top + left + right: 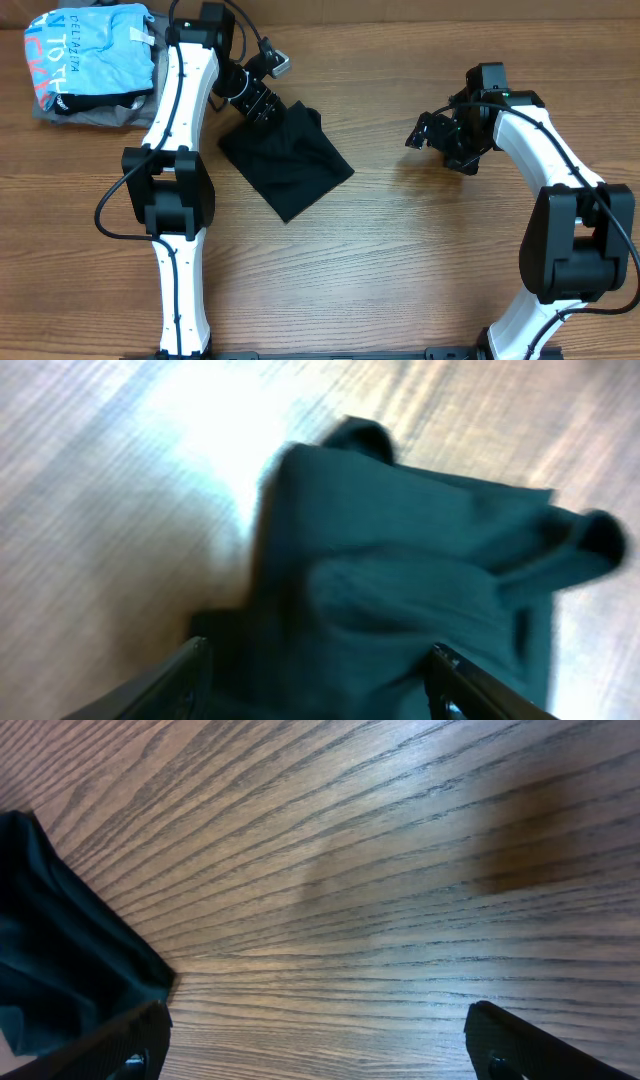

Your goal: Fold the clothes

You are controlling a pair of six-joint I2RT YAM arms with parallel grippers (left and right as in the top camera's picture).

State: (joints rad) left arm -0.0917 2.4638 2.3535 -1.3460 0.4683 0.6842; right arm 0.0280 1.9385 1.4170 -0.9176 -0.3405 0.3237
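black T-shirt (290,160) loosely crumpled on counter (400,260) left of centre, right claw (420,132) released, fingers wide over wood to its right, left claw (268,108) spread open astride shirt's upper corner, blue printed shirt (90,50) upper left.

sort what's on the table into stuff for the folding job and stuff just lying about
For the job:
- black T-shirt, on the wooden table
- left end effector, at the shirt's edge

Lying about:
- light blue printed shirt, in the table's corner
- grey garment under it
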